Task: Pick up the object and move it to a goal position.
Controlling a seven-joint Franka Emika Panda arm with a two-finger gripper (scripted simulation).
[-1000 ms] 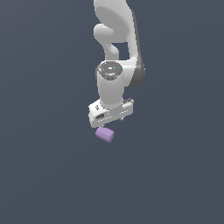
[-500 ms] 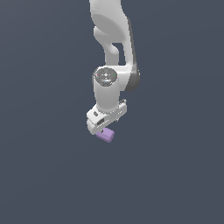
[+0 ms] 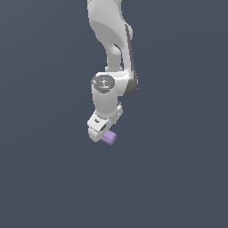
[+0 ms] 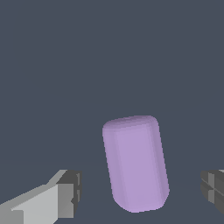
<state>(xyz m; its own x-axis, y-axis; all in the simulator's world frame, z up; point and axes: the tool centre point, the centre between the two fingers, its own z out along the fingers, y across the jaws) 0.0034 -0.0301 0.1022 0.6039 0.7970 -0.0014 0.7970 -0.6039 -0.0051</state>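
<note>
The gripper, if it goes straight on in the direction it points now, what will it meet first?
Most likely the light-purple block. In the wrist view it lies between the open jaws of the gripper, touching neither. How far ahead it lies is unclear.

Small light-purple rounded block [image 4: 135, 164], slightly tilted, on the dark grey surface [image 4: 65, 65].

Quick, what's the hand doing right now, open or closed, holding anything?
Hand: open, holding nothing. The purple block sits between its fingers with gaps on both sides.
</note>
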